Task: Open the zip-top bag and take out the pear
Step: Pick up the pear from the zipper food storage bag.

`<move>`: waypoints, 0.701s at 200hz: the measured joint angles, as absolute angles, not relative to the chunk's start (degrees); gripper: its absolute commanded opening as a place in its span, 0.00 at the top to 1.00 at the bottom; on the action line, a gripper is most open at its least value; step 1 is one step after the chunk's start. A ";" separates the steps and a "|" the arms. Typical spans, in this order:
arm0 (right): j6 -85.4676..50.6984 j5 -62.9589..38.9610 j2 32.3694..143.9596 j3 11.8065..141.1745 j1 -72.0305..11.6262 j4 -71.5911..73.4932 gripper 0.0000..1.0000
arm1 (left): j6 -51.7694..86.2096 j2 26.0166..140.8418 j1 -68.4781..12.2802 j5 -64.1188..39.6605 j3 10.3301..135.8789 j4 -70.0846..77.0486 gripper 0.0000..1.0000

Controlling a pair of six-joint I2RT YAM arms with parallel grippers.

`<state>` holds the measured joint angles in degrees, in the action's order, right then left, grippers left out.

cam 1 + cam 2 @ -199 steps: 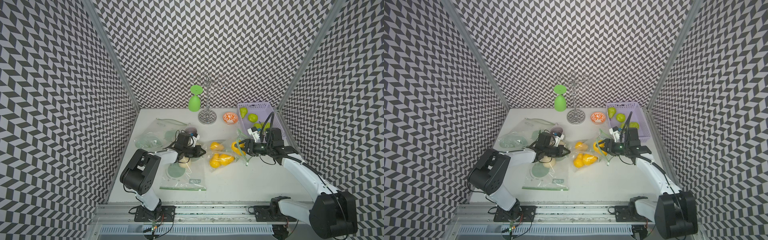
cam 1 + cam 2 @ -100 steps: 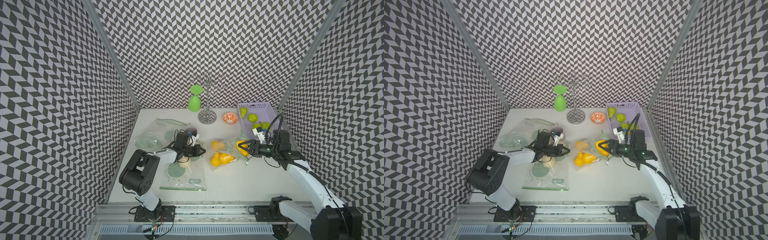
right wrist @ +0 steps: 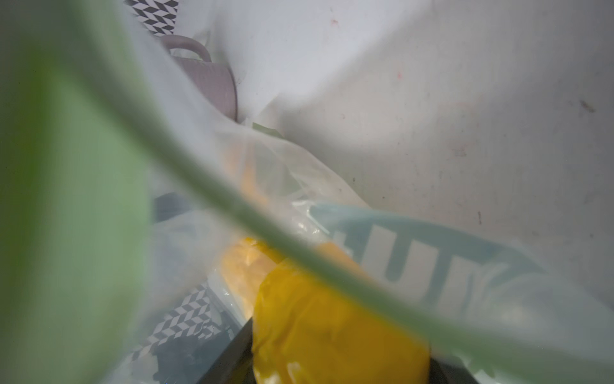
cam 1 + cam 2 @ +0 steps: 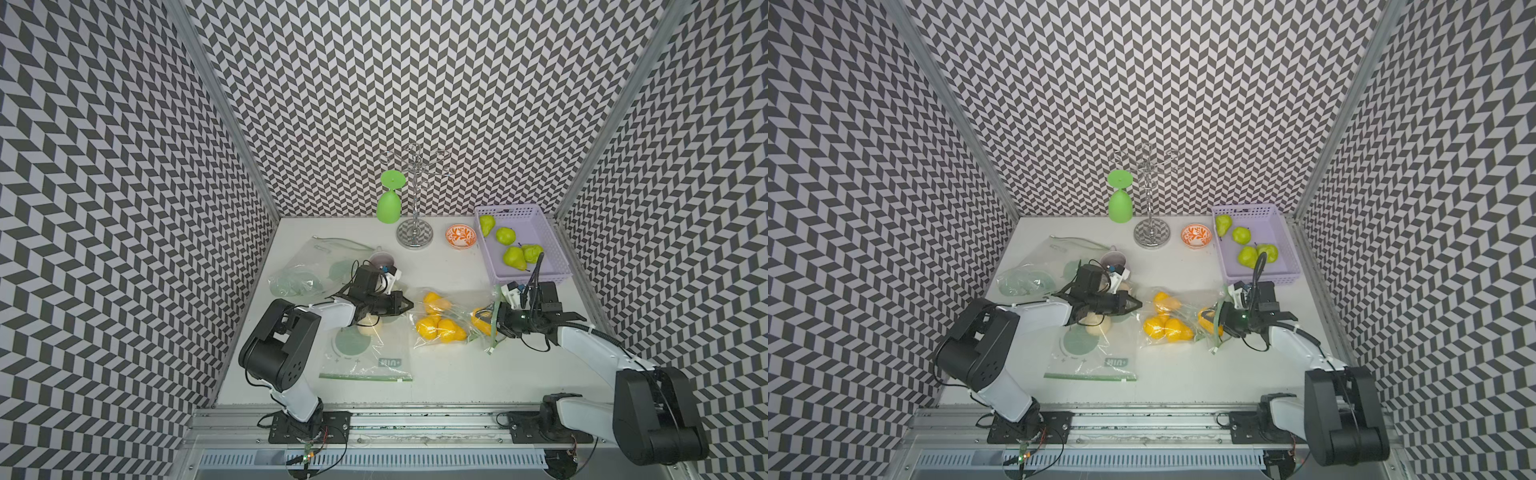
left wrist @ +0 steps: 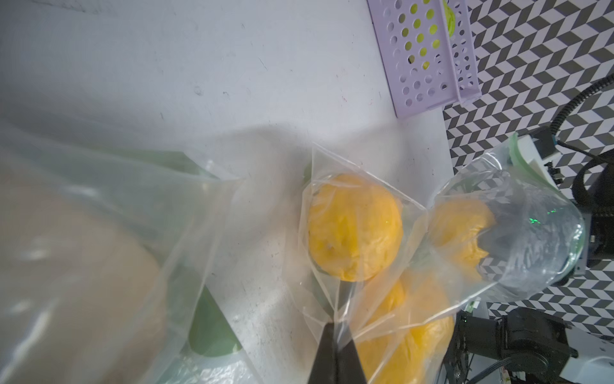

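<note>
While the left pincer (image 4: 406,306) is pressed together on a closed-end corner of the clear plastic zip-top bag (image 4: 451,305), holding it just above the white surface (image 4: 457,374), the right pincer (image 4: 482,323) reaches through the bag's open green-edged mouth and pinches a plump yellow pear (image 3: 332,329) just inside. Extraction is in hand. Next, the right arm should probably draw straight back, keeping the film from dragging along.
</note>
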<state>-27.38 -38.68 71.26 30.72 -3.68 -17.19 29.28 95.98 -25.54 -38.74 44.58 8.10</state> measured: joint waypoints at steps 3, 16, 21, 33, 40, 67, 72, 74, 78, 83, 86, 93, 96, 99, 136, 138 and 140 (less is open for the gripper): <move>-27.40 -38.28 71.26 30.52 -3.68 -17.21 0.37 | 29.23 95.98 -25.61 -38.76 44.58 8.05 1.00; -27.22 -36.34 71.20 30.11 -3.68 -17.30 0.34 | 29.10 95.98 -25.89 -38.79 44.58 7.88 1.00; -27.11 -35.22 71.05 30.11 -3.68 -17.50 0.32 | 29.04 95.98 -25.91 -38.74 44.58 7.81 1.00; -26.98 -32.45 70.28 30.11 -3.57 -18.26 0.25 | 28.99 95.98 -25.82 -38.44 44.58 7.62 1.00; -26.87 -31.11 69.69 30.17 -3.57 -18.81 0.21 | 28.99 95.98 -25.76 -38.35 44.58 7.51 1.00; -25.91 -27.38 67.42 31.42 -4.05 -21.63 0.19 | 28.95 95.98 -25.85 -37.98 44.58 7.22 1.00; -25.80 -27.05 67.16 31.62 -4.23 -21.85 0.19 | 28.95 95.98 -25.87 -37.93 44.58 7.20 1.00; -25.80 -26.83 67.07 31.70 -4.32 -21.93 0.20 | 28.93 95.98 -25.89 -37.91 44.58 7.20 1.00; -25.67 -26.59 66.98 31.79 -4.45 -22.02 0.21 | 28.93 95.98 -25.91 -37.85 44.58 7.18 1.00; -25.63 -26.35 66.96 31.92 -4.60 -22.09 0.23 | 28.93 95.98 -25.96 -37.78 44.58 7.18 1.00; -25.47 -26.20 66.98 31.97 -4.73 -22.13 0.24 | 28.93 95.98 -26.00 -37.76 44.58 7.18 1.00; -25.41 -25.91 67.09 31.97 -4.91 -22.26 0.26 | 28.93 95.98 -26.09 -37.71 44.58 7.18 1.00; -25.50 -25.80 67.11 31.97 -4.97 -22.31 0.26 | 28.91 95.98 -26.11 -37.69 44.58 7.18 1.00; -25.36 -25.71 67.22 31.97 -5.06 -22.31 0.27 | 28.88 95.98 -26.15 -37.67 44.58 7.18 1.00; -25.21 -24.82 69.78 32.10 -6.22 -22.35 0.43 | 28.58 95.98 -26.39 -37.54 44.58 7.18 1.00; -25.04 -24.82 69.78 32.12 -6.22 -22.37 0.43 | 28.56 95.98 -26.39 -37.54 44.58 7.18 1.00; -25.17 -24.77 69.78 32.12 -6.24 -22.44 0.43 | 28.53 95.98 -26.39 -37.54 44.58 7.18 1.00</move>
<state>-25.17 -24.77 69.78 32.12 -6.24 -22.44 28.53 95.98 -26.39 -37.54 44.58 7.18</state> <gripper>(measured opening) 0.633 0.047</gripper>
